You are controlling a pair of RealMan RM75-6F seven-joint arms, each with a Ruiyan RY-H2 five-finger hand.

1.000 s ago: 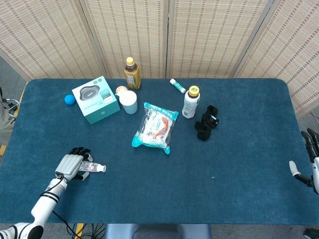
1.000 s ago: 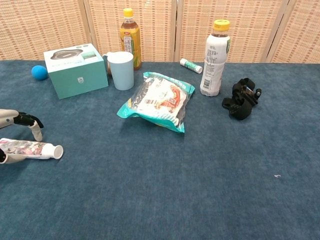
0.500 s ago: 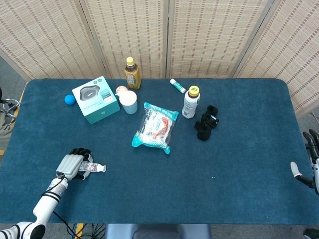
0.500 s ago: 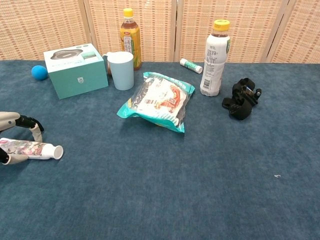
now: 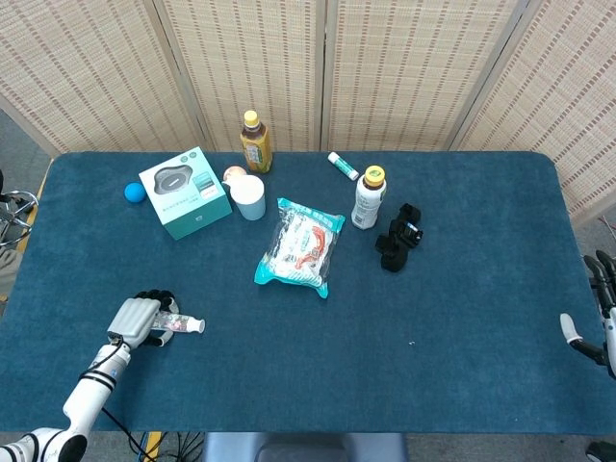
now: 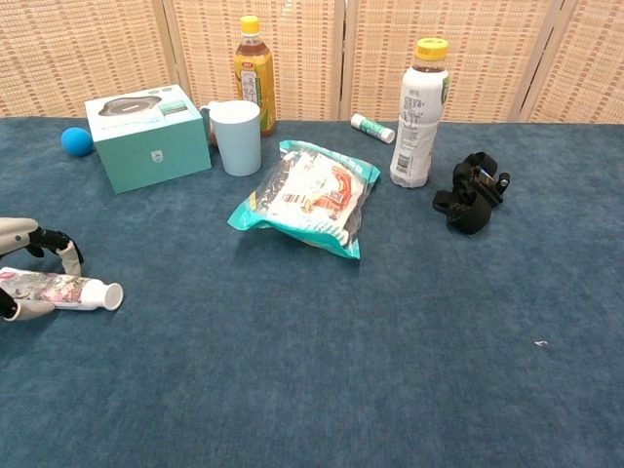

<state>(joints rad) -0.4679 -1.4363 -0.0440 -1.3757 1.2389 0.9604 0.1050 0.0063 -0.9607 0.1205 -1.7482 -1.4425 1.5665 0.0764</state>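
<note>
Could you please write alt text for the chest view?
At the left edge, the left hand curls around a tube lying on the blue table. Further back stand a teal box, cup, two bottles and a snack bag.

The left hand (image 5: 138,320) lies low on the table (image 5: 462,289) near its front left corner, fingers curled around a tube (image 6: 60,291), with the white forearm running back past the table's front edge. The right hand (image 5: 599,322) hangs off the table's right edge, fingers apart and holding nothing.
</note>
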